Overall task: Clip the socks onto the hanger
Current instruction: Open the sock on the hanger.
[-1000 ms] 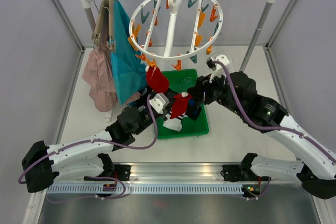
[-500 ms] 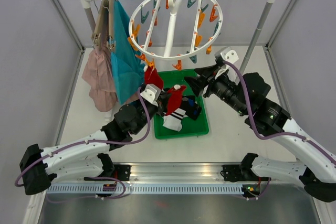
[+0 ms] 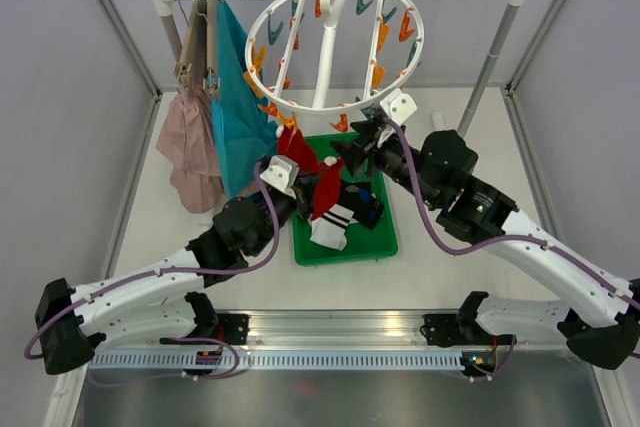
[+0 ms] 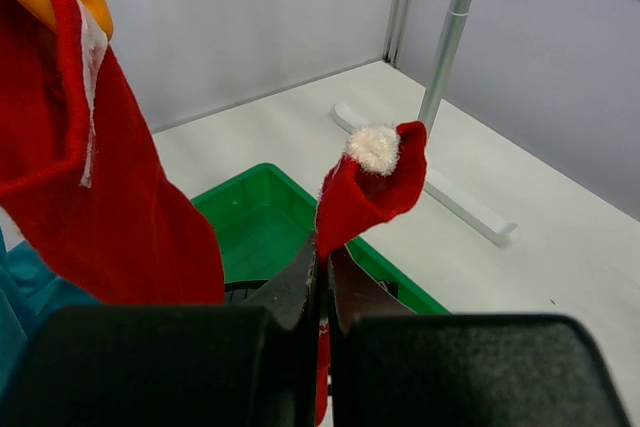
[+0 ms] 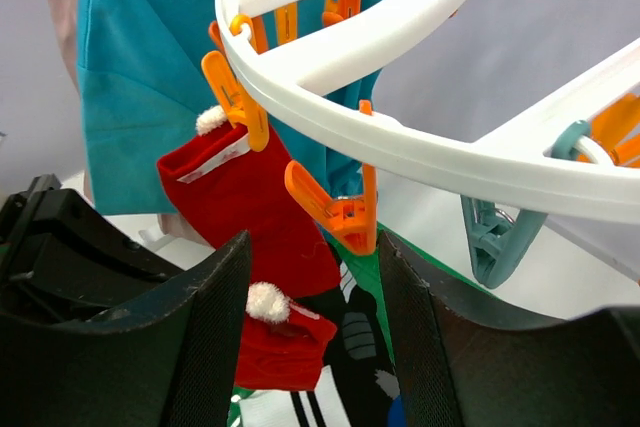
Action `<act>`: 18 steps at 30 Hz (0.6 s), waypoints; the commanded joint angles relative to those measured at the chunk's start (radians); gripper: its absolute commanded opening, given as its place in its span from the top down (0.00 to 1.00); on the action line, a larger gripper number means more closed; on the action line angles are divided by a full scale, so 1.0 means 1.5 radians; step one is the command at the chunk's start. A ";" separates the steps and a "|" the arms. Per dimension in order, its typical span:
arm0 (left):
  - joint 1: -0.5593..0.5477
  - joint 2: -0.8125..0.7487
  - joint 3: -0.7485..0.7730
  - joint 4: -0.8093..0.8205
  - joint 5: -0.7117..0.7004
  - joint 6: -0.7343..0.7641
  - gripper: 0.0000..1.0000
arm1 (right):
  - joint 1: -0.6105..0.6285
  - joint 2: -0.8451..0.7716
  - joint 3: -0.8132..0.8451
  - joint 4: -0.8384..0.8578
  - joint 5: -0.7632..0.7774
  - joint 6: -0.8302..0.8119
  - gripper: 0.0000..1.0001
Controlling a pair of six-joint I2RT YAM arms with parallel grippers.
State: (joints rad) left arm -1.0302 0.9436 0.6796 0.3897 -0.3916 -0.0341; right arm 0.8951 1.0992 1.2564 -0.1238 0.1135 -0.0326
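Note:
The hanger [image 3: 335, 47], a white ring with orange and teal clips, hangs from the rail; its rim crosses the right wrist view [image 5: 420, 137]. One red sock [image 3: 297, 147] [image 4: 100, 197] [image 5: 250, 197] hangs from an orange clip at the ring's front. My left gripper [image 3: 312, 195] [image 4: 323, 247] is shut on a second red sock [image 3: 328, 185] [image 4: 370, 187] [image 5: 285, 342], held up over the tray with its white pompom on top. My right gripper [image 3: 350, 152] [image 5: 315, 247] is open just below the ring, with an empty orange clip [image 5: 345, 212] between its fingers.
Under both grippers sits a green tray [image 3: 385, 239] with black and white socks [image 3: 345, 219] [image 5: 360, 347]. A teal cloth [image 3: 235, 117] and a pink garment [image 3: 190, 147] hang at the rail's left end. The rack's right post [image 3: 495, 57] and its foot [image 4: 450, 197] stand to the right.
My right gripper has risen and swung left to the hanger's front clips. My left gripper has carried its red sock a little left and toward the hanger.

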 commanded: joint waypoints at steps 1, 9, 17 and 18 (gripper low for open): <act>-0.002 -0.010 0.036 0.002 -0.010 -0.014 0.98 | 0.005 0.019 0.003 0.051 0.021 -0.028 0.40; -0.002 -0.015 0.034 -0.005 -0.009 -0.009 0.98 | 0.004 0.041 -0.003 0.102 0.053 -0.045 0.39; -0.002 -0.026 0.029 -0.010 -0.011 -0.006 0.98 | 0.005 0.053 0.001 0.116 0.070 -0.052 0.39; -0.002 -0.027 0.028 -0.010 -0.012 -0.006 0.98 | 0.004 0.053 0.000 0.121 0.072 -0.052 0.39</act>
State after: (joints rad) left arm -1.0302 0.9215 0.6922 0.3729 -0.3916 -0.0338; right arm 0.8951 1.1751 1.2503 -0.0048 0.1986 -0.0940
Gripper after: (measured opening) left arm 0.032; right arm 0.613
